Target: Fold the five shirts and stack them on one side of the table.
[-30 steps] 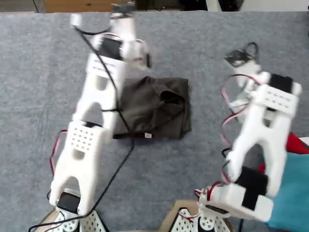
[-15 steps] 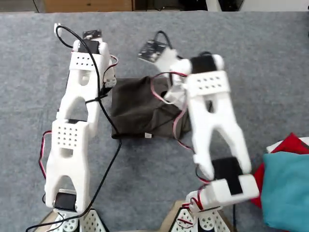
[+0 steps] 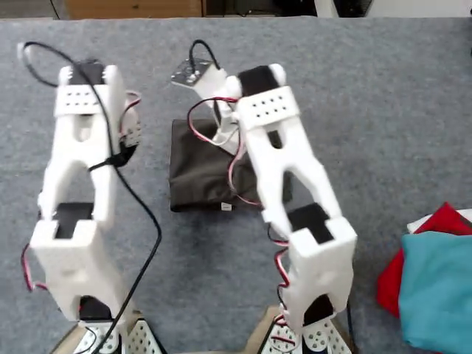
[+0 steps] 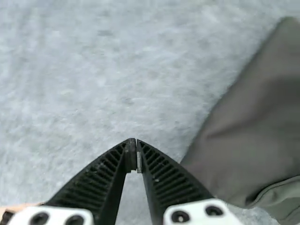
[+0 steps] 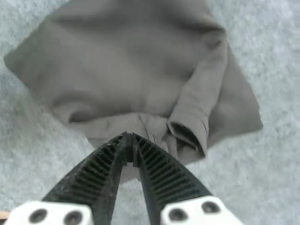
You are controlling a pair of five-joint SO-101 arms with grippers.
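- Nearest, at right edge of grey tabletop point(image 3: 369, 110): folded teal shirt point(image 3: 439, 287) lying on top of red shirt point(image 3: 442, 221), red showing along left and far sides. Sliver of white cloth just beyond the red; too little visible to identify.
- Mid-table, centre: dark shirt point(image 3: 199, 177) folded into rough rectangle, flat on the tabletop, well apart from the teal-and-red pile. Small white tag point(image 3: 226, 207) at its near edge.
- Right side of dark shirt partly covered in high view by right arm, red and white wires point(image 3: 236, 158) looping over the cloth.
- Right pincer point(image 5: 126, 138): closed tip to tip, above a rolled fold of the dark shirt near one edge. No cloth seen between the tips; contact with fabric not discernible.
- Left pincer point(image 4: 132, 145): closed, tips meeting, over bare tabletop just beside the dark shirt's edge. Nothing held.
- Left arm standing left of the dark shirt in high view, black cable point(image 3: 136, 199) trailing down along it.
- Farthest: wooden strip point(image 3: 133, 7) beyond the tabletop's far edge.
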